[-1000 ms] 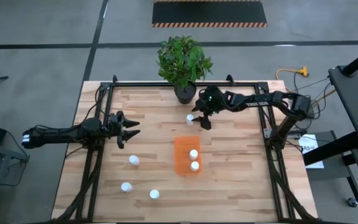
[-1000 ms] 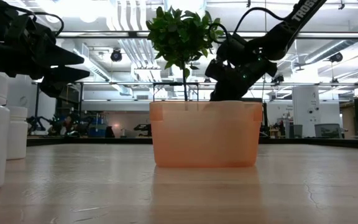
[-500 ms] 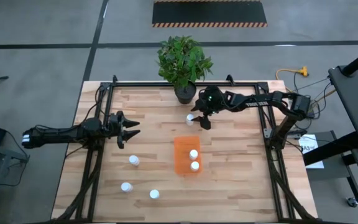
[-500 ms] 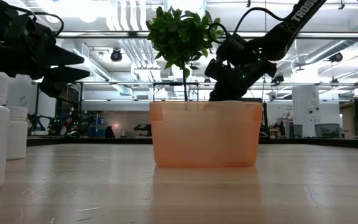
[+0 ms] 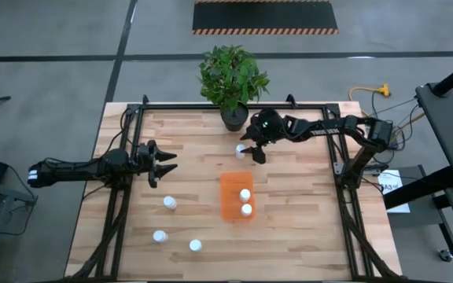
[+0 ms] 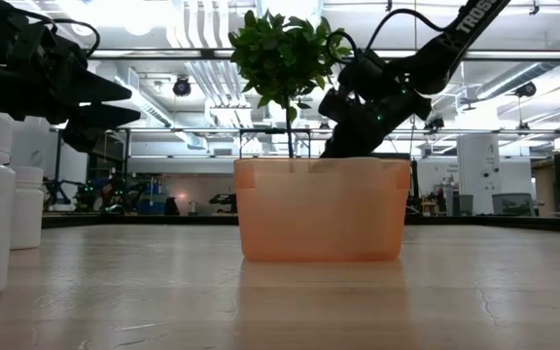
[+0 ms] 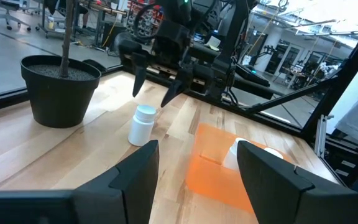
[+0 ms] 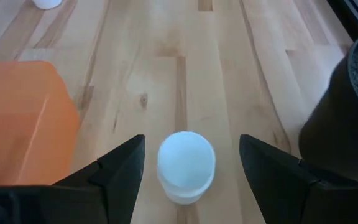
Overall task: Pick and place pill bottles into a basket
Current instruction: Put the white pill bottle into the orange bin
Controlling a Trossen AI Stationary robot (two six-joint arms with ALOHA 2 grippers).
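Nearest the orange basket [image 5: 236,196], which holds two pill bottles, stands a lone pill bottle [image 8: 186,165]. The right gripper [image 5: 252,152] hovers above it, fingers apart; an off-centre descent could topple it toward the plant pot [image 5: 233,118].

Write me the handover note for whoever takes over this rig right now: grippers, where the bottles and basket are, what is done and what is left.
Right gripper: open, poised over the pill bottle that stands by the plant pot, fingers on either side, not yet closed.
Left gripper: open, empty, waiting at the table's left.
Orange basket: mid-table, holding two bottles.
Done: two of six bottles placed.
Left: the bottle under the right gripper, plus three standing on the wood in front and to the left of the basket.
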